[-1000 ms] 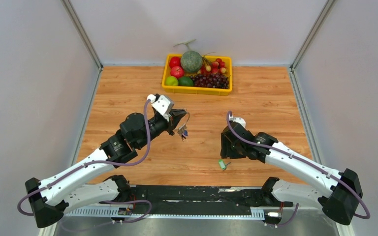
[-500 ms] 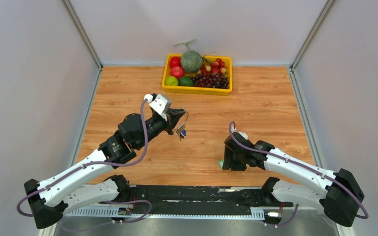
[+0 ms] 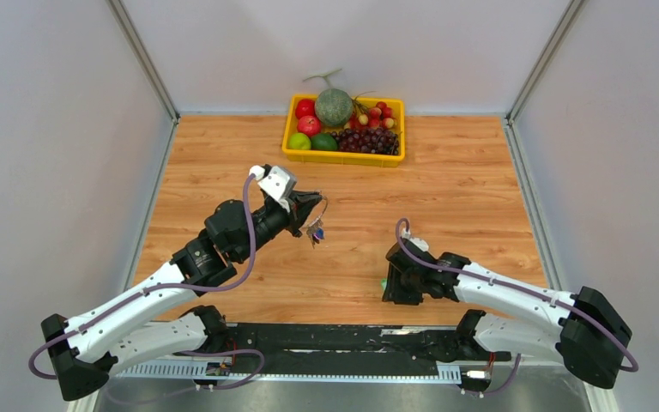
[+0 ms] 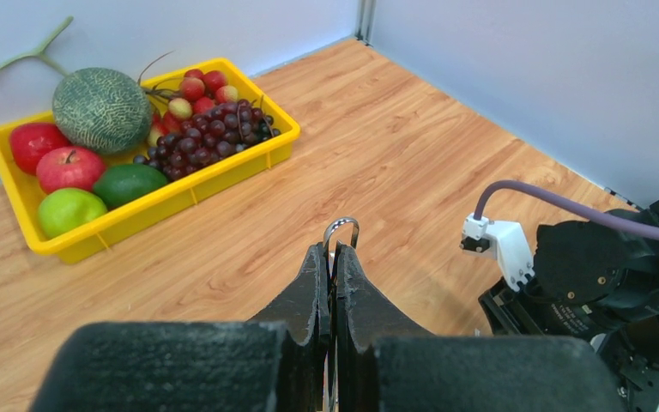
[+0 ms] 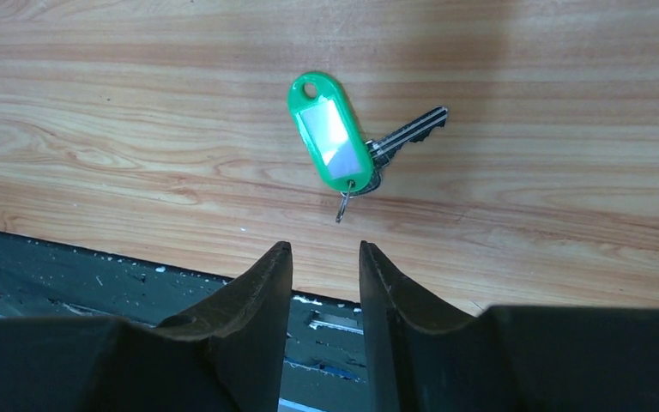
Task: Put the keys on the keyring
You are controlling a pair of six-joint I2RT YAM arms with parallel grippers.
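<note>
My left gripper point(image 3: 311, 206) is shut on the keyring point(image 4: 341, 228), held above the table; its silvery loop sticks out past the fingertips. Keys, one blue-headed point(image 3: 317, 232), hang from it below the jaws. The green-tagged key point(image 5: 335, 142) lies flat on the wood near the table's front edge, its metal blade point(image 5: 408, 135) pointing right; in the top view only a green sliver point(image 3: 383, 282) shows beside the right arm. My right gripper point(image 5: 324, 251) is open and empty, just short of that key, over the wood near the front edge.
A yellow tray point(image 3: 344, 157) of fruit stands at the back centre, also in the left wrist view point(image 4: 184, 184). The black base rail point(image 3: 335, 339) runs along the front edge, in front of the right gripper. Grey walls close the sides.
The right arm has moved toward the front edge and down over the green key, covering most of it in the top view. The left arm shifted slightly, still holding the ring.
</note>
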